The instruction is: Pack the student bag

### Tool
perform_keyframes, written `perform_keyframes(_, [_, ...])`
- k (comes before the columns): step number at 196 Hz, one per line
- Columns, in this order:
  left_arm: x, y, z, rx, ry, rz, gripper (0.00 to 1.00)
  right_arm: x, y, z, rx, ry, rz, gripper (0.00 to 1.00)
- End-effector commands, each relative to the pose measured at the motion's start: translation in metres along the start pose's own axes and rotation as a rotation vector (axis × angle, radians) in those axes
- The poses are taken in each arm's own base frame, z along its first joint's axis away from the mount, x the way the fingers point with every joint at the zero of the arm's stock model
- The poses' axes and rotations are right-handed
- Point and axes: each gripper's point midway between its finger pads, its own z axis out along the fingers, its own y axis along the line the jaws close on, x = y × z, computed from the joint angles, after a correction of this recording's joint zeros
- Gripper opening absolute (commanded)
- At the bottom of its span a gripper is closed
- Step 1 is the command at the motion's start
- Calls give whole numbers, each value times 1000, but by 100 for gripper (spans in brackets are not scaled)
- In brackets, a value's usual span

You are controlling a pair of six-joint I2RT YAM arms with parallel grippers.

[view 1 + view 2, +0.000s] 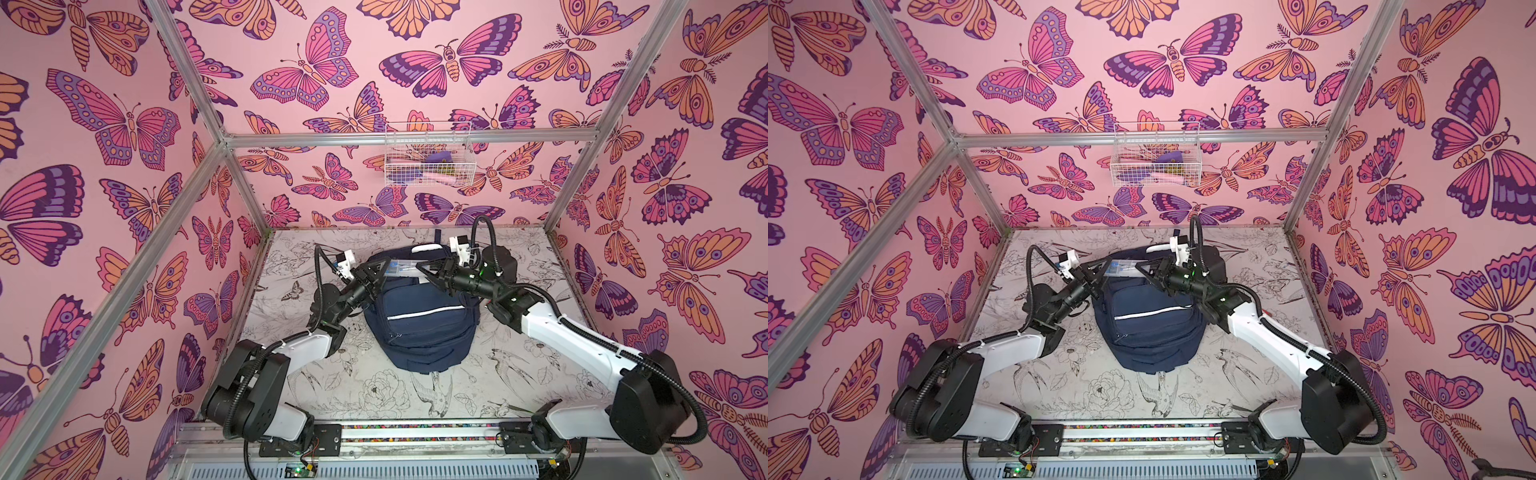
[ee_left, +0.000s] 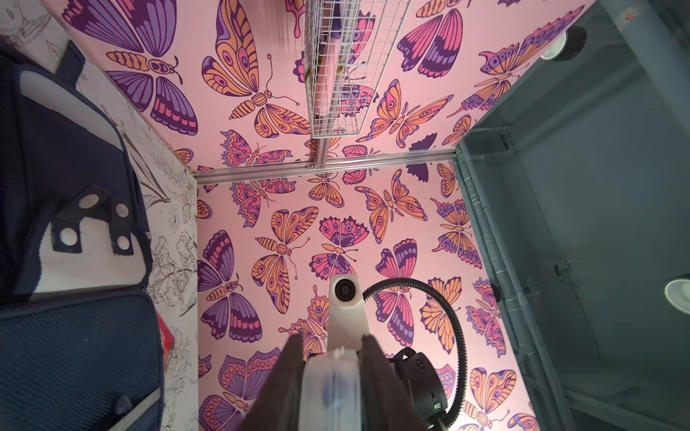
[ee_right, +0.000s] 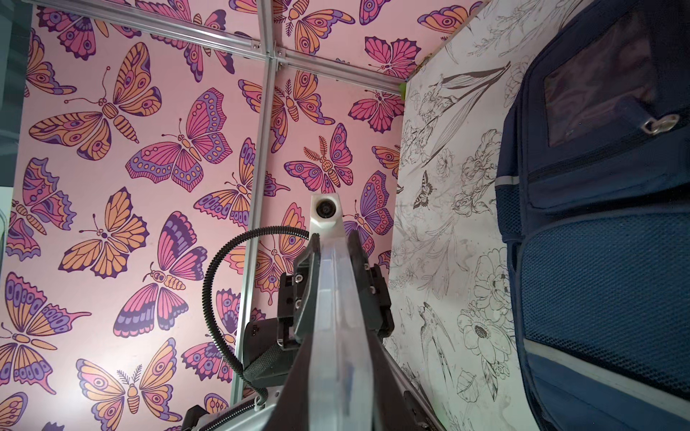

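The student bag (image 1: 419, 328) (image 1: 1150, 328), a navy backpack with a white stripe, lies on the table between my arms. Above its far end both grippers meet on a clear plastic case (image 1: 405, 266) (image 1: 1121, 268). My left gripper (image 1: 384, 266) (image 2: 332, 347) is letting go of one end of the case (image 2: 332, 388), its fingers opening. My right gripper (image 1: 422, 268) (image 3: 334, 242) is shut on the other end of the case (image 3: 336, 354). The bag's white patch with black squares (image 2: 86, 268) shows in the left wrist view. The bag's mesh pocket (image 3: 597, 280) shows in the right wrist view.
A white wire basket (image 1: 428, 153) (image 1: 1156, 153) holding a few items hangs on the back wall above the table (image 1: 332, 386). Butterfly-patterned walls and aluminium frame posts close the cell on three sides. A small red item (image 2: 166, 336) lies beside the bag.
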Motion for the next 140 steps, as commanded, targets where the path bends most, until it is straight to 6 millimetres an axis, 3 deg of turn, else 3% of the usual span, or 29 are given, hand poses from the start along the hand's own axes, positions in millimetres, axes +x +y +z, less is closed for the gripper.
perform_keyframes(1, [3, 1, -2, 3, 8, 40, 44, -11, 26, -11, -46, -36, -50, 3])
perform_keyframes(22, [5, 4, -2, -42, 34, 70, 54, -18, 23, -21, -22, -56, -59, 2])
perform_keyframes(36, [6, 2, -2, -89, 62, 120, 74, -24, 17, -32, 18, -76, -68, 2])
perform_keyframes(43, [6, 1, -2, -124, 84, 158, 97, -27, 13, -40, 48, -87, -73, 1])
perform_keyframes(46, [7, 2, -2, -146, 96, 173, 100, -28, 10, -43, 63, -90, -73, 1])
perform_keyframes(63, [14, 13, -6, -321, 184, 283, 100, -34, -4, -65, 165, -106, -97, 1])
perform_keyframes(68, [19, 0, -9, -333, 212, 357, 100, -35, -10, -73, 205, -110, -106, 1])
perform_keyframes(86, [35, 1, -15, -439, 331, 528, 100, -38, -29, -105, 344, -126, -124, 1])
perform_keyframes(113, [86, 13, -20, -525, 595, 775, 100, -35, -53, -151, 469, -128, -94, 1])
perform_keyframes(118, [98, 32, -21, -568, 670, 814, 100, -33, -57, -158, 481, -126, -87, 1])
perform_keyframes(140, [137, 66, -30, -683, 875, 1046, 100, -29, -69, -188, 533, -148, -56, 1])
